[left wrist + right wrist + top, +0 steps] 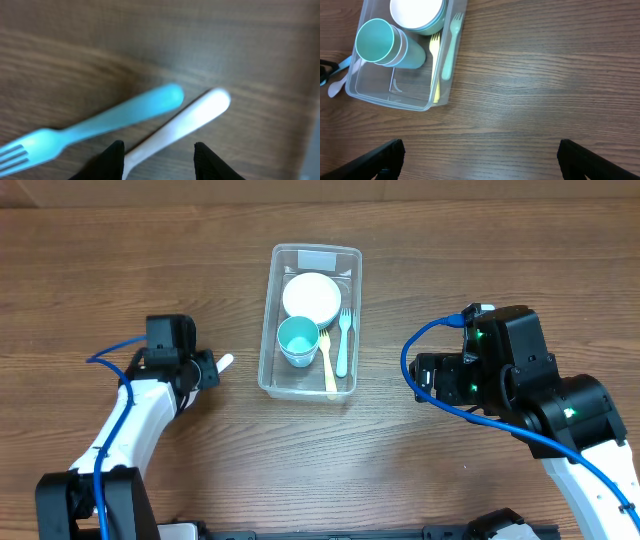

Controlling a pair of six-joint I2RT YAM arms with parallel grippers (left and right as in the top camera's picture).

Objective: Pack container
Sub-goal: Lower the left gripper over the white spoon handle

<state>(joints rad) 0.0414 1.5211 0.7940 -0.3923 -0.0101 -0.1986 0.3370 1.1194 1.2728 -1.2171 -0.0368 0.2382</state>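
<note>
One brown wood-grain tabletop (330,470) carries the container (297,380), centred toward the far edge. The left gripper (158,146), partly open, straddles a white handle (200,112) beside a blue fork (115,117), gripping nothing. The right gripper (480,150) stands wide, empty.

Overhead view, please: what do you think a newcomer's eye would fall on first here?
The clear container mid-table draws the eye, holding a white bowl, a teal cup, a yellow fork and a pale blue fork. To its left, the left fingers straddle a white utensil handle lying beside a loose blue fork on the wood.
</note>
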